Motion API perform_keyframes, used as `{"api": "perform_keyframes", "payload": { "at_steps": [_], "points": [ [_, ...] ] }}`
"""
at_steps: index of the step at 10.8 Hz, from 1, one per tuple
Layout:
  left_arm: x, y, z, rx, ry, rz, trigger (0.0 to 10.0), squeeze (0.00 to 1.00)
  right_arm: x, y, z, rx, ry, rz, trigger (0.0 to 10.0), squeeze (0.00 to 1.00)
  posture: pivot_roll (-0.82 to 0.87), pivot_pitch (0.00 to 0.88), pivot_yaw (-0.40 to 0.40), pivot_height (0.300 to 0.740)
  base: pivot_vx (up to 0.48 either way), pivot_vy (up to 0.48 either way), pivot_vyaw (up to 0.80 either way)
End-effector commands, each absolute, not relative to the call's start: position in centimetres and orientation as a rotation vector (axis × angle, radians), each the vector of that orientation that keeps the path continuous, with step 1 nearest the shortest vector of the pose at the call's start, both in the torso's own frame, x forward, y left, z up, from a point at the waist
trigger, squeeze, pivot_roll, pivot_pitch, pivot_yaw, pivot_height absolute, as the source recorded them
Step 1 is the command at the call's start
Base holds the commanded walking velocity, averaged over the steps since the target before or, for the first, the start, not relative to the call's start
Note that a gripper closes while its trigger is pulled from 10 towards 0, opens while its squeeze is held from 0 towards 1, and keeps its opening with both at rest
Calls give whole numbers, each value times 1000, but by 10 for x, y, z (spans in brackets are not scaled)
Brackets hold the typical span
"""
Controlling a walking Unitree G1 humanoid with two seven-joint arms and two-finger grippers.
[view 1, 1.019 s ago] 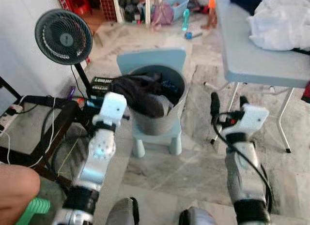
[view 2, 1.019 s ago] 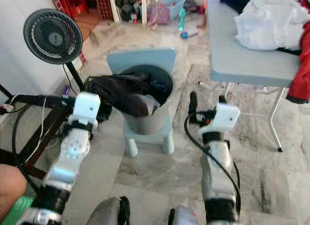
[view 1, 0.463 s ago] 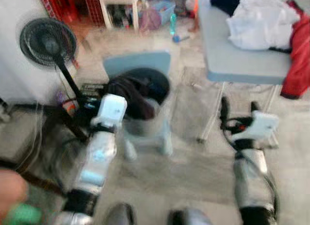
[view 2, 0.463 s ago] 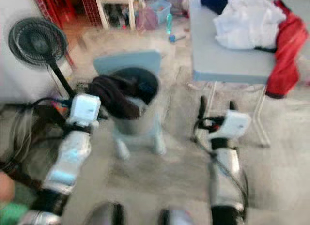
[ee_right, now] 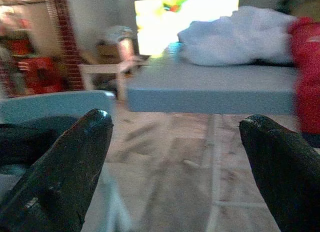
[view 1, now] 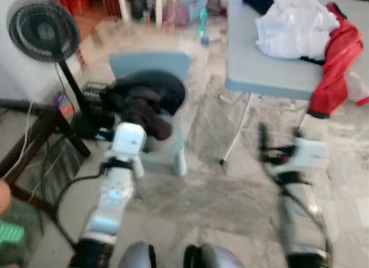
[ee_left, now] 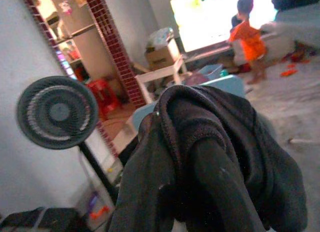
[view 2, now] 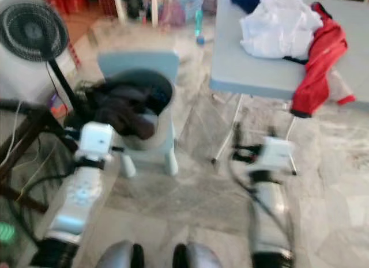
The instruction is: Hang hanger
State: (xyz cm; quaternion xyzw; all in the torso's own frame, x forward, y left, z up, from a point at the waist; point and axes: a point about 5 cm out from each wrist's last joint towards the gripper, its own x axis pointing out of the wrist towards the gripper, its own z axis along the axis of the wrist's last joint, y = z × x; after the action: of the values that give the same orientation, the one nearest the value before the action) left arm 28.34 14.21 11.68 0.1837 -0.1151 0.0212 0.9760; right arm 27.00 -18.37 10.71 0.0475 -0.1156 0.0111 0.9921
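Roughly, bin (view 1: pixel 173 98): dark clothes (view 1: pixel 141 109) heaped inside, on blue chair (view 1: pixel 151 66).
Right end effector (ee_right: pixel 175 157): fingers wide apart, empty.
Left end effector (view 1: pixel 112 115): fingers closed on dark cloth.

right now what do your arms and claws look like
Both arms are silver metal with a white boxy housing at the wrist. The left arm has a pale bluish patch on the forearm; the right arm carries looping black cables near its wrist. The right claw has two long, glossy black fingers with rounded tips. A long black finger of the left claw looks similar.
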Motion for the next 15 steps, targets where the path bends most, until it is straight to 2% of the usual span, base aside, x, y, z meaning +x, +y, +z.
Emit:
{"api": "perform_keyframes", "payload": {
  "at_steps": [1,12,15],
  "points": [
    [283,136,123,359,-257,24,10000,0,267,-188,110,71,-241,24,10000,0,-46,161,-8,740,0,-311,0],
    [278,135,126,359,-243,4,10000,0,267,-181,103,89,-189,42,10000,0,-27,198,6,740,0,-313,0],
    [279,132,125,359,-239,7,10000,0,264,-181,101,89,-177,37,10000,0,-32,204,6,740,0,-80,0]
  ]
}}
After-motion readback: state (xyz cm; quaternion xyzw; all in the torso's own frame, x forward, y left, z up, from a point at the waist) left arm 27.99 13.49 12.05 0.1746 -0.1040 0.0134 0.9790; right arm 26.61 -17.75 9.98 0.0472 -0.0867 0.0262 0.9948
